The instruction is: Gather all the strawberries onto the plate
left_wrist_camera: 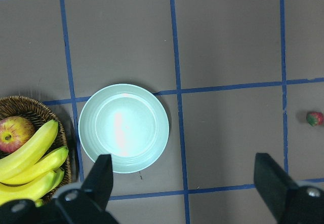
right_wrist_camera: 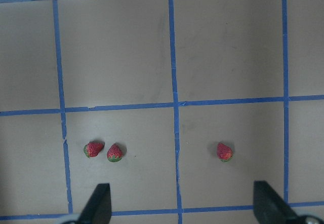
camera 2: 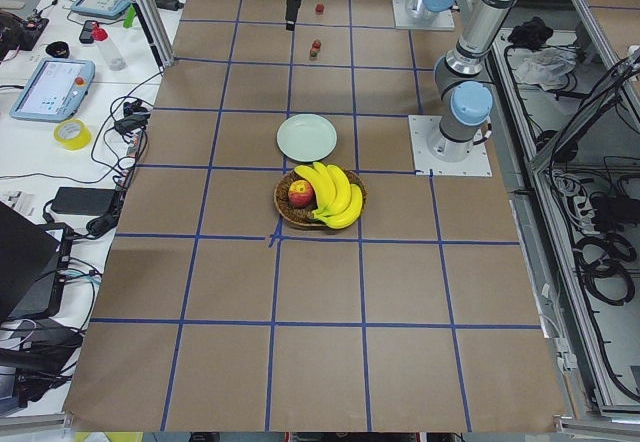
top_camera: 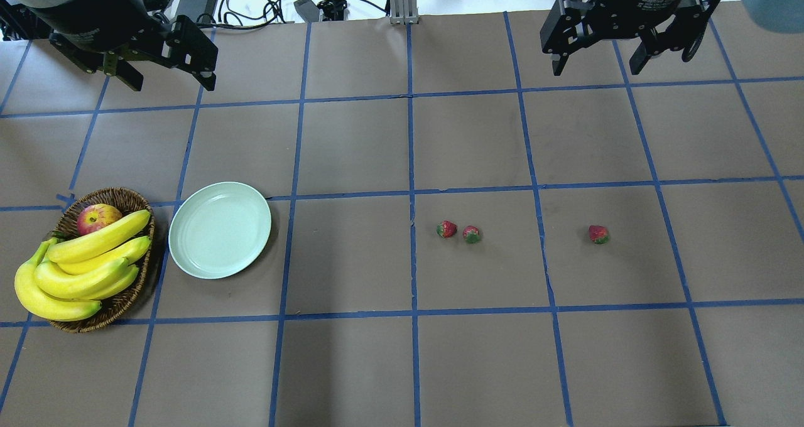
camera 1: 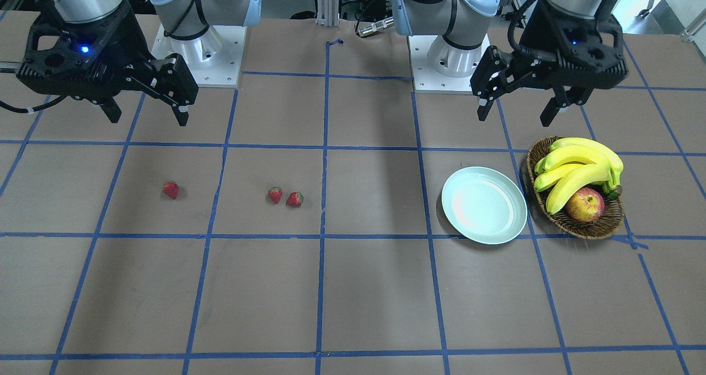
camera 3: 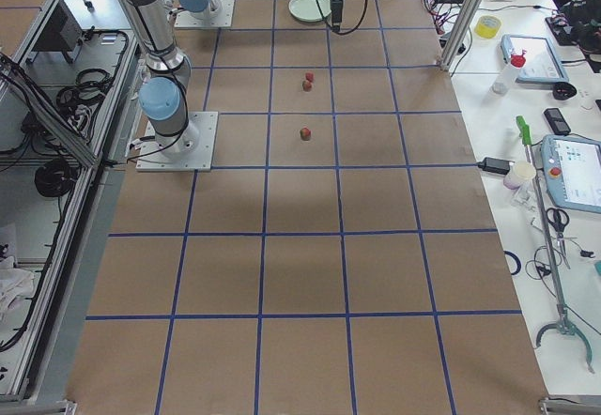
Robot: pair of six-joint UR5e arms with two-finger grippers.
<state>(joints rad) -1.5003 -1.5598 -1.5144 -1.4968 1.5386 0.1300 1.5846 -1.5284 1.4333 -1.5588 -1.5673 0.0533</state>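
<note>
My right gripper [right_wrist_camera: 181, 186] spread wide, 3 strawberries [right_wrist_camera: 115, 153] unpicked.
Right wrist view: lone berry [right_wrist_camera: 224, 151] at 2 o'clock of my gap; I'd straddle it squarely, close gently. Left wrist view: left gripper [left_wrist_camera: 183, 157] wide, plate [left_wrist_camera: 124, 127] at 10 o'clock, one berry at the right edge.

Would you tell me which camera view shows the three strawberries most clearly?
The right wrist-mounted view: all three strawberries appear largest there, unobstructed. Overhead and front-facing views show them smaller; side views, as tiny dots; the left wrist view catches one.
</note>
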